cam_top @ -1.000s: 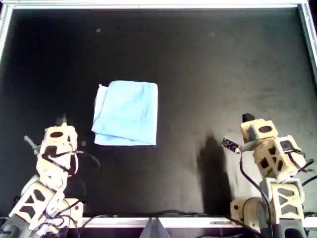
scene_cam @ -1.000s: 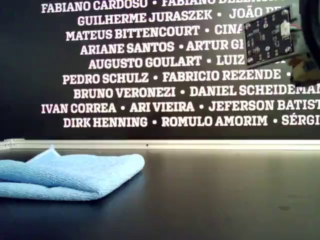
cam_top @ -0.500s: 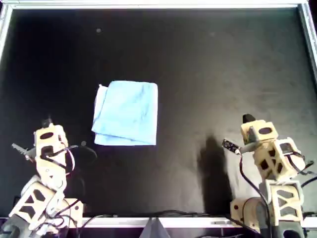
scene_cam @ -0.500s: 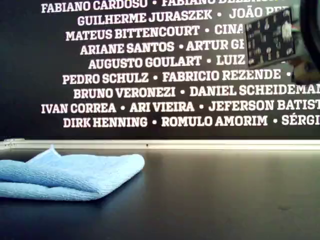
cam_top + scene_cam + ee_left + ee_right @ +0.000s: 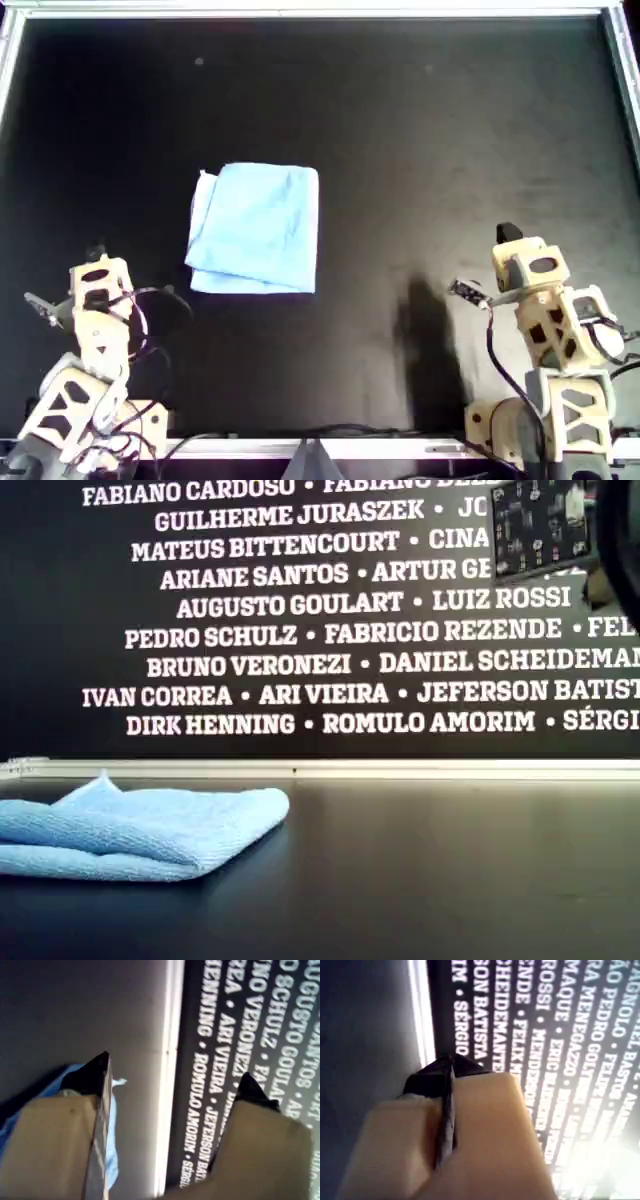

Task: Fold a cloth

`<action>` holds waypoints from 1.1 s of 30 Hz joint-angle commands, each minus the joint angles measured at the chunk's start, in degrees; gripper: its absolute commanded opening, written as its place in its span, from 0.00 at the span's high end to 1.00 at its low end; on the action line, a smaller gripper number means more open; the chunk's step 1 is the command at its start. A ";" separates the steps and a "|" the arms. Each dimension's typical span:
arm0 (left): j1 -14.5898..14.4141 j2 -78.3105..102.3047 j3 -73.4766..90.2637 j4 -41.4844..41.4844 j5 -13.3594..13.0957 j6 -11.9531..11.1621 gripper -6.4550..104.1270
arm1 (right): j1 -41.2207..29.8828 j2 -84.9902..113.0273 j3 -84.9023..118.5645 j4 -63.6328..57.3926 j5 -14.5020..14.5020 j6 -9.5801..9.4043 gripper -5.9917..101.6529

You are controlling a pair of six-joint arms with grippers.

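Lying folded on the black surface point(image 5: 450, 150), the light-blue cloth point(image 5: 256, 228) sits left of centre in the overhead view, a compact rectangle with its long axis running roughly 12 to 6 o'clock there and its layered edges showing along the 9 o'clock side.

- Left pincer point(image 5: 97, 250): parked low in the overhead view's left part; jaws stand well apart, nothing between them. The cloth lies from it toward about 3 o'clock in the overhead view, near but clear of contact. In the left wrist view the cloth point(image 5: 112, 1125) shows just past one fingertip point(image 5: 97, 1072).
- Right pincer point(image 5: 507, 235): parked low in the overhead view's right part; jaws closed together on nothing, as the right wrist view shows point(image 5: 451, 1067). The cloth lies from it toward about 9 o'clock in the overhead view, well apart across bare surface.
- Exterior view: cloth point(image 5: 140, 830) rests flat in stacked layers at that view's left, with one small corner peaking up.

Judgement: the left arm is plainly the nearer. The folding looks largely done, since the cloth already lies doubled and neither pincer touches it; any further fold would most readily start from the edge facing the left pincer.
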 commanded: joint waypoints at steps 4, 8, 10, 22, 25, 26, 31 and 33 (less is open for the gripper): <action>1.32 1.32 -0.97 0.26 2.64 -0.44 0.16 | 0.09 2.02 0.97 -2.55 0.18 0.35 0.95; 1.32 0.53 -0.88 0.26 9.58 -0.44 0.16 | -0.26 2.02 0.97 -1.23 0.18 0.35 0.95; 1.32 0.26 -0.88 0.44 11.78 -0.44 0.16 | -0.35 2.02 0.97 0.79 0.18 -0.44 0.95; 1.23 1.32 -0.88 14.33 13.97 -0.53 0.16 | 0.35 2.29 0.97 22.85 0.18 -0.53 0.95; 1.23 0.97 -0.88 14.50 17.31 -0.97 0.16 | 0.35 2.29 0.97 23.99 0.18 -0.53 0.95; 1.23 0.70 -0.88 14.50 18.63 -1.93 0.16 | 0.35 2.29 0.97 24.26 0.18 -0.53 0.95; 1.32 1.32 -0.79 19.60 23.82 -9.76 0.16 | 0.44 2.37 0.97 24.61 0.18 -0.53 0.95; 1.49 1.41 -0.79 21.97 24.70 -11.43 0.15 | 0.44 2.37 0.97 24.61 0.18 -0.53 0.95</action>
